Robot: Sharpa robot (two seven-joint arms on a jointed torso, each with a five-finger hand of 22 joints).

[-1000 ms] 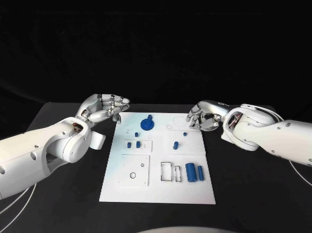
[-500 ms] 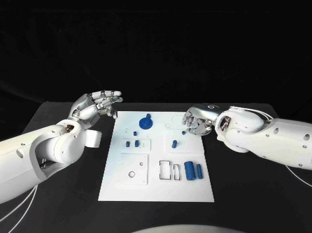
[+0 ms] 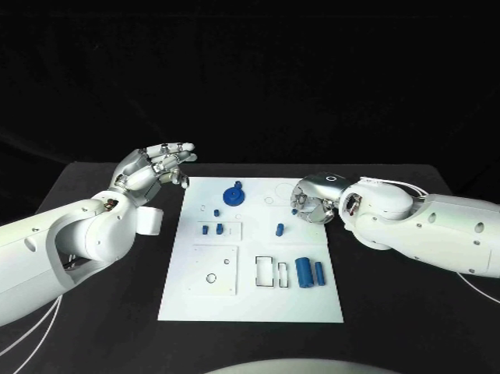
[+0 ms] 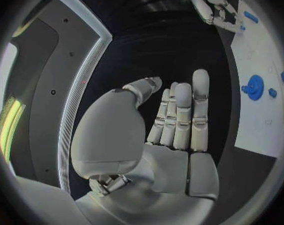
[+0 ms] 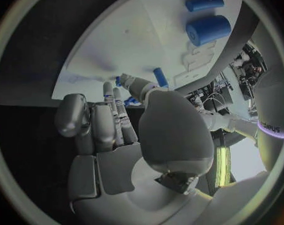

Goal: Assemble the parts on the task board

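The white task board [image 3: 255,300] lies mid-table. On it are a blue gear with a knob [image 3: 234,196], two small pegs [image 3: 212,230], a single peg [image 3: 279,230] and two blue cylinders [image 3: 310,273]. My left hand [image 3: 155,167] hovers off the board's far left corner, fingers straight and holding nothing; the left wrist view shows its bare palm [image 4: 173,120] with the gear [image 4: 254,87] off to its side. My right hand [image 3: 315,199] hangs over the board's far right edge. In the right wrist view its fingers [image 5: 107,120] reach out with nothing in them, near the peg [image 5: 159,76] and cylinders [image 5: 207,29].
Black table [image 3: 418,312] surrounds the board on all sides. Rectangular slots [image 3: 272,273] and a raised plate with holes [image 3: 216,273] mark the board's near half. My forearms lie along both sides of the board.
My left hand has turned and lifted slightly. My right hand has turned and moved nearer, down onto the board's right edge.
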